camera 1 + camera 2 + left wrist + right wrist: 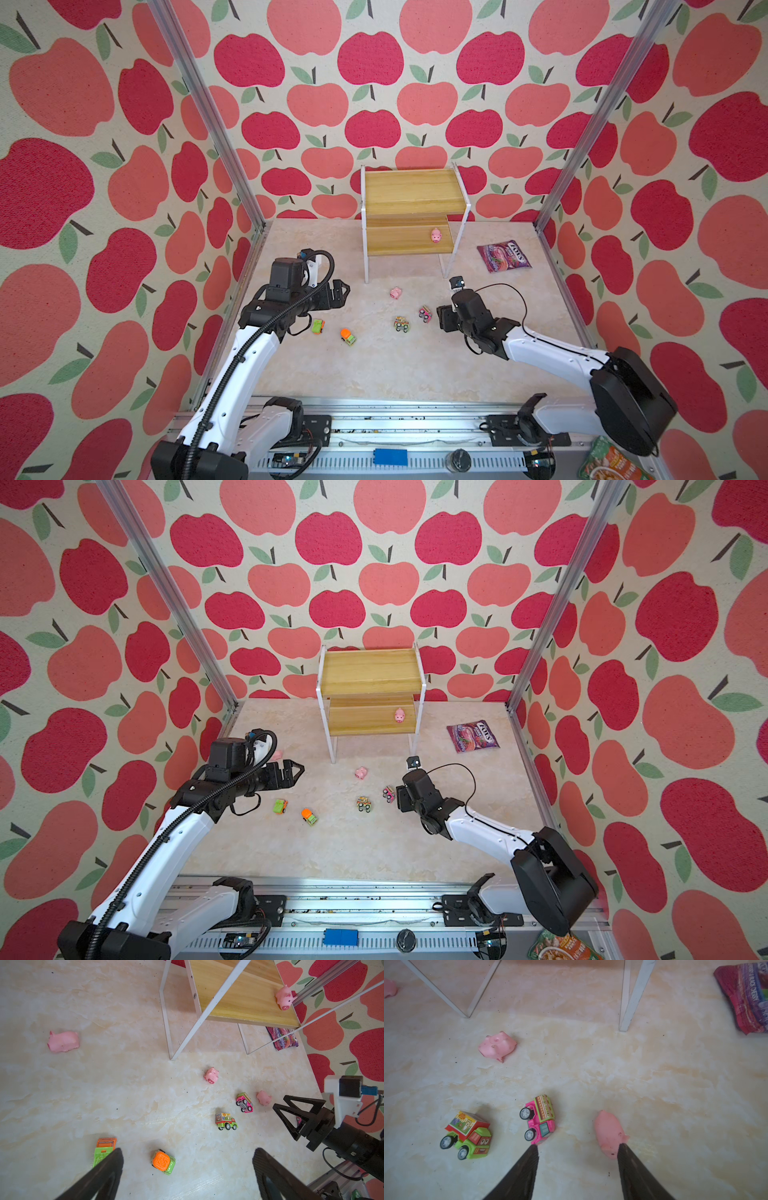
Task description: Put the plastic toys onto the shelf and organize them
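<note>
first pig (435,235) is the only toy up on the shelf (409,195), standing at the 3 o'clock end of its lower board. the rest lie on the table (374,374), so by my reckoning the job is barely begun. second pig (395,293) lies tipped over at 6 o'clock from the shelf. at 5 o'clock from it is the pink car (424,313), on its side as far as i can tell, and at 8 o'clock from that the truck (401,324) lies on its side. further toward 9 o'clock sit the orange car (348,336) and green car (318,326), near each other but apart. third pig (609,1132) lies just beside the pink car at its 3 o'clock, hidden under my right wrist in both top views. fourth pig (63,1041) lies at 9 o'clock from the shelf's legs, behind my left arm.

my right gripper (578,1147) hangs low over the gap between pink car and third pig, jaws partway apart and empty, one finger over the pig's near end. i judge it sits there because that pig is its closest toy. my left gripper (188,1151) hovers at 12 o'clock from the orange and green cars, jaws spread wide, holding nothing. the candy bag (503,257), at 4 o'clock from the shelf, is no toy and should stay put.
</note>
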